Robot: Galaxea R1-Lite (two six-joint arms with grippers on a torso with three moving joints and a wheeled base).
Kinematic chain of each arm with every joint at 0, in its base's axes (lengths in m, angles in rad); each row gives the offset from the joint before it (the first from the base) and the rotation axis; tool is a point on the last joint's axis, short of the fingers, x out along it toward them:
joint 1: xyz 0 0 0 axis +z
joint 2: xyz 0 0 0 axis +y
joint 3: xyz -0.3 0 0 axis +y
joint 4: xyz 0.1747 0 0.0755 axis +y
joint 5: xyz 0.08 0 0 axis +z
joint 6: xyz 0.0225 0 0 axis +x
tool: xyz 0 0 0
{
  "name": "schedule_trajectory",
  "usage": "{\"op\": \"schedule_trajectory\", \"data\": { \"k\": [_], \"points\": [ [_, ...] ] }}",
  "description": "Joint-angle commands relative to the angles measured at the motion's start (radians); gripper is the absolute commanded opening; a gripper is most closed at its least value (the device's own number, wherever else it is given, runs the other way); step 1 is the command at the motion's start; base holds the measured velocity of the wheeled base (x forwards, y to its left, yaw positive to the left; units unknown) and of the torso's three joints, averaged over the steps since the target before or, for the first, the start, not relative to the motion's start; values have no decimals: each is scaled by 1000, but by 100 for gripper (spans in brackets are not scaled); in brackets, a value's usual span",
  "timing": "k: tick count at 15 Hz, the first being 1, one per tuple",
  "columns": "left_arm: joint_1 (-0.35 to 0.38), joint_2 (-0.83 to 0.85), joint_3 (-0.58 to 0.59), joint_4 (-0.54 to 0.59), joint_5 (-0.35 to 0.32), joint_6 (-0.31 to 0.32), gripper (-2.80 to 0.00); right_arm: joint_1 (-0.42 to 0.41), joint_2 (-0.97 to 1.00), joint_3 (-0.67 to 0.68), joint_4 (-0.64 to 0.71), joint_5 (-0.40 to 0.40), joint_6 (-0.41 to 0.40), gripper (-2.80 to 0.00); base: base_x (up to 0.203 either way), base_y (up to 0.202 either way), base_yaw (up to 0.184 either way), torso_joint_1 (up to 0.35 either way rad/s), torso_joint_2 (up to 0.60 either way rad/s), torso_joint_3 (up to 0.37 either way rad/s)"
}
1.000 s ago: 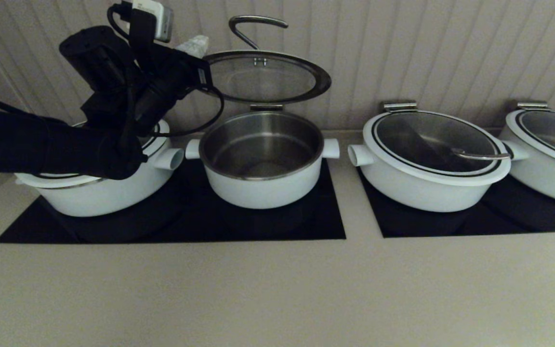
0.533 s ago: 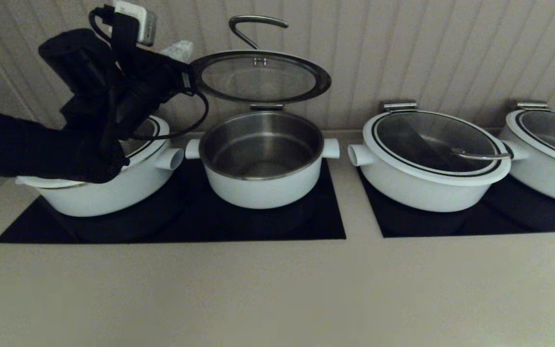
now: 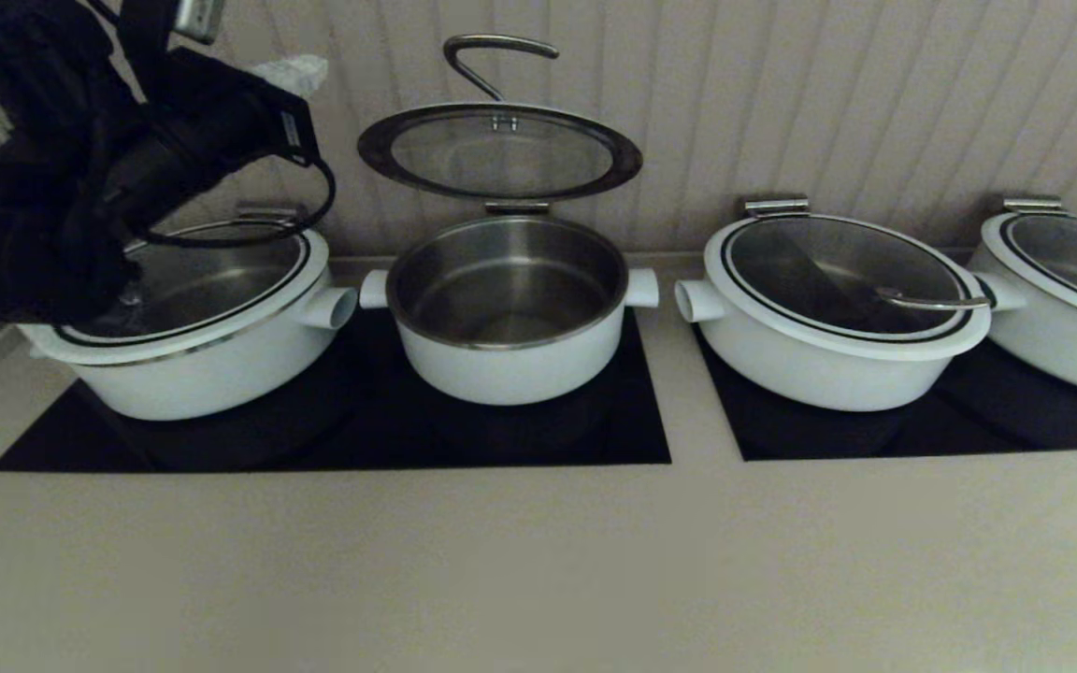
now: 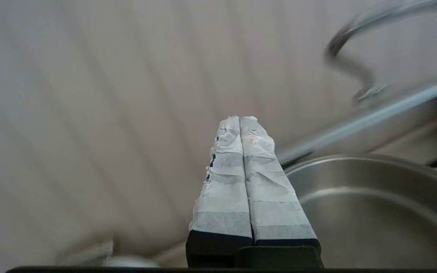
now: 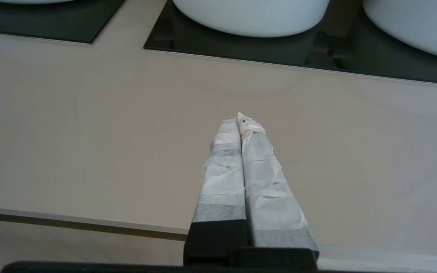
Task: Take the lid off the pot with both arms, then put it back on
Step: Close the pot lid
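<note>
The pot (image 3: 510, 313) stands open on the left black cooktop, its steel inside bare. The lid (image 3: 499, 151) stands raised above it, tilted up from a hinge at the pot's back, its curved steel handle (image 3: 494, 54) against the wall. My left gripper (image 3: 291, 70) is shut and empty, high up and well left of the lid's rim, not touching it. In the left wrist view the gripper (image 4: 240, 119) points at the wall, with the lid's edge (image 4: 374, 117) and the pot (image 4: 374, 212) beside it. My right gripper (image 5: 240, 117) is shut and empty, low over the counter, outside the head view.
A wider white pot with a closed lid (image 3: 193, 318) sits under my left arm. Two more wide lidded pots (image 3: 838, 299) (image 3: 1062, 290) stand on the right cooktop (image 3: 922, 435). A ribbed wall rises close behind. Beige counter (image 3: 538, 561) lies in front.
My left arm has moved up and to the left, away from the lid's left rim. The lid has stayed raised and the pot has not moved.
</note>
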Motion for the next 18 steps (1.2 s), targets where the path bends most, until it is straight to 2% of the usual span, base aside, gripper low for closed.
{"op": "schedule_trajectory", "data": {
  "k": [1,2,4,8,13,18],
  "points": [
    [12,-5,-73,107,-120,62,-280,0,2,0,0,1,-1,-280,0,0,0,0,0,0],
    [12,1,-81,148,-170,95,-280,0,1,0,0,1,-2,-280,0,0,0,0,0,0],
    [3,18,-85,180,-213,125,-280,0,0,0,0,1,-2,-280,0,0,0,0,0,0],
    [-8,81,-115,185,-222,168,-280,0,2,0,0,1,-1,-280,0,0,0,0,0,0],
    [-8,157,-237,194,-222,172,-280,0,0,0,0,1,-1,-280,0,0,0,0,0,0],
    [-8,159,-242,219,-222,175,-280,0,0,0,0,1,-1,-280,0,0,0,0,0,0]
  ]
}}
